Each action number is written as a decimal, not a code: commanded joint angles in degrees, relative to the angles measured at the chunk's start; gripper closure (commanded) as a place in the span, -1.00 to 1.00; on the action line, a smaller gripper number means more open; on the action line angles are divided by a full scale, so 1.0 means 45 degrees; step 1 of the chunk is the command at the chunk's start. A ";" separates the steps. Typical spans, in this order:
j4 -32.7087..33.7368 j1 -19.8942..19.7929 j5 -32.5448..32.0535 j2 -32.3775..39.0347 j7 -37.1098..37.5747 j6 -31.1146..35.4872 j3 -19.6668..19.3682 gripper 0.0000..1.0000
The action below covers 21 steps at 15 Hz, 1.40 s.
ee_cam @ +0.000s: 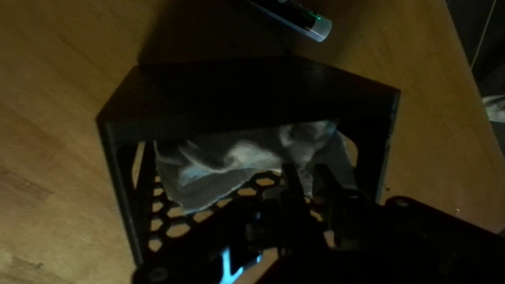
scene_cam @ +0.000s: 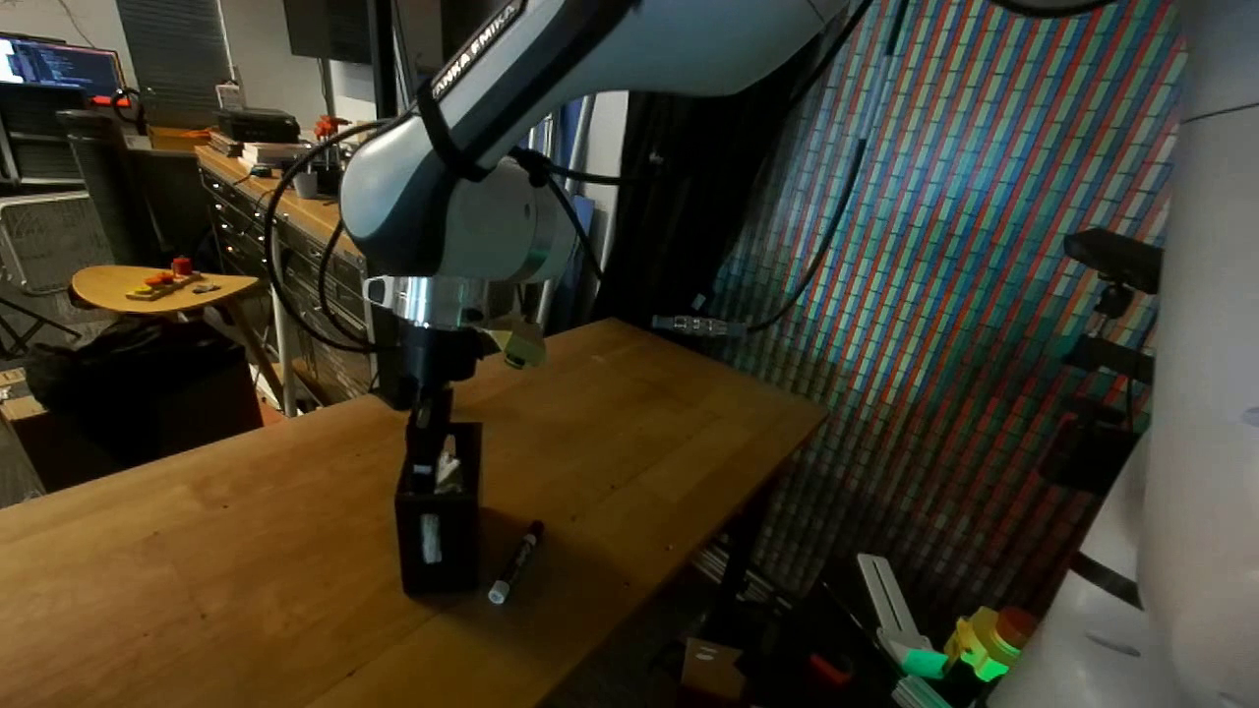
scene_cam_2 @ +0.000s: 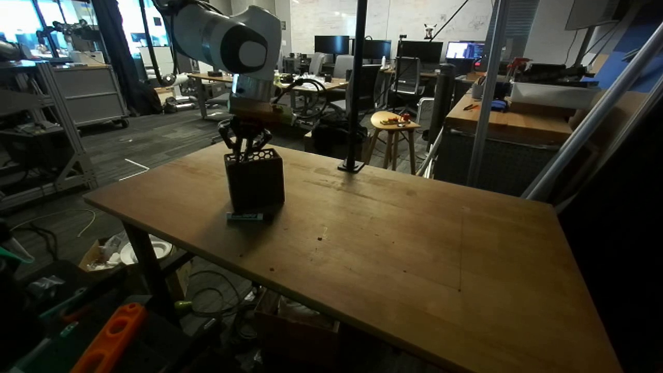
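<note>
A black box point(scene_cam: 454, 565) with honeycomb openings stands upright on the table; it also shows in an exterior view point(scene_cam_2: 257, 182) and the wrist view point(ee_cam: 236, 96). A crumpled grey-white cloth point(ee_cam: 244, 156) lies inside it, a pale part showing in an exterior view point(scene_cam: 449, 472). My gripper point(ee_cam: 305, 169) points down into the box's open top, fingers slightly apart with the cloth visible between and beyond them. I cannot tell whether they touch it. It also shows in both exterior views point(scene_cam: 424, 470) point(scene_cam_2: 242, 157). A dark marker with a pale end point(scene_cam: 516, 562) lies beside the box point(scene_cam_2: 245, 216) point(ee_cam: 294, 17).
The wooden table point(scene_cam: 629, 433) point(scene_cam_2: 404, 248) has an edge near the box and marker. A black post point(scene_cam_2: 357, 93) stands at the table's far edge. A cable with a connector point(scene_cam: 698, 325) hangs past the table. A small stool point(scene_cam_2: 394, 122) stands behind.
</note>
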 commanded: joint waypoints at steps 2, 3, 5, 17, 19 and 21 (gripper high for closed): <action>-0.0564 0.0511 -0.1246 -0.2238 0.1502 -0.1149 -0.0330 0.63; -0.0582 0.0578 -0.1519 -0.2642 0.1902 -0.1380 -0.0403 0.64; -0.0568 0.0638 -0.1823 -0.3377 0.2562 -0.1773 -0.0514 0.65; -0.0459 0.1551 -0.1977 -0.4901 0.6994 -0.2017 -0.0497 0.47; -0.0373 0.1784 -0.1942 -0.4712 0.7325 -0.1946 -0.0408 0.58; -0.0163 0.1978 -0.2028 -0.4453 0.7334 -0.2026 -0.0344 0.58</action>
